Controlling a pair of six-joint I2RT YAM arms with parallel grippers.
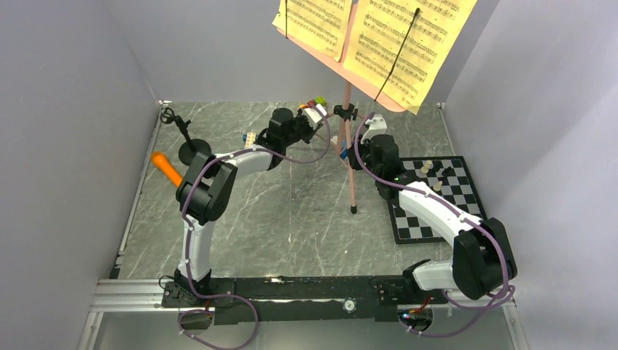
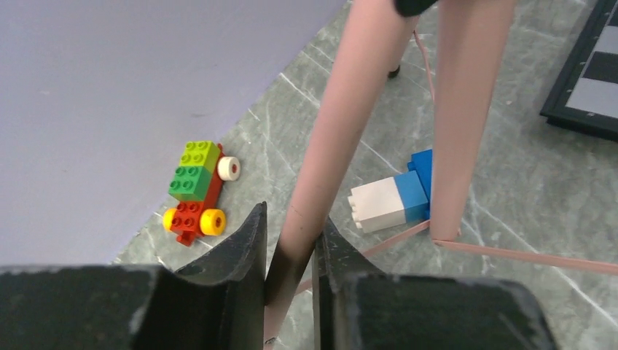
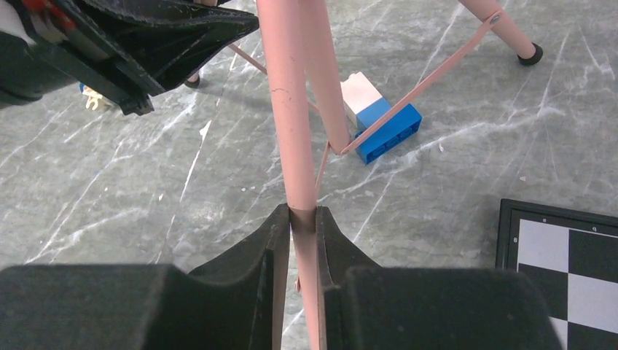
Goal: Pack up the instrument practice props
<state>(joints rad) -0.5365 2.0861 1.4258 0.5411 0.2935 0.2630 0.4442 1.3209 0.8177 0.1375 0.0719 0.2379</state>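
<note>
Left gripper (image 2: 291, 237) and right gripper (image 3: 302, 219) are each clamped on a lower tube of the tall pink tubular tripod music stand (image 1: 350, 157), which is upright mid-table beside the black-and-white chessboard (image 1: 419, 222). Judgement: move both arms in step and slowly, or the yellow paper sheet-music pages (image 1: 379, 36) may slide off.

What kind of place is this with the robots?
Probably a robot test booth: plain grey walls box in a marble-look table, a left arm and right arm are bolted at its near edge, and the pink music stand and chessboard look like props.
</note>
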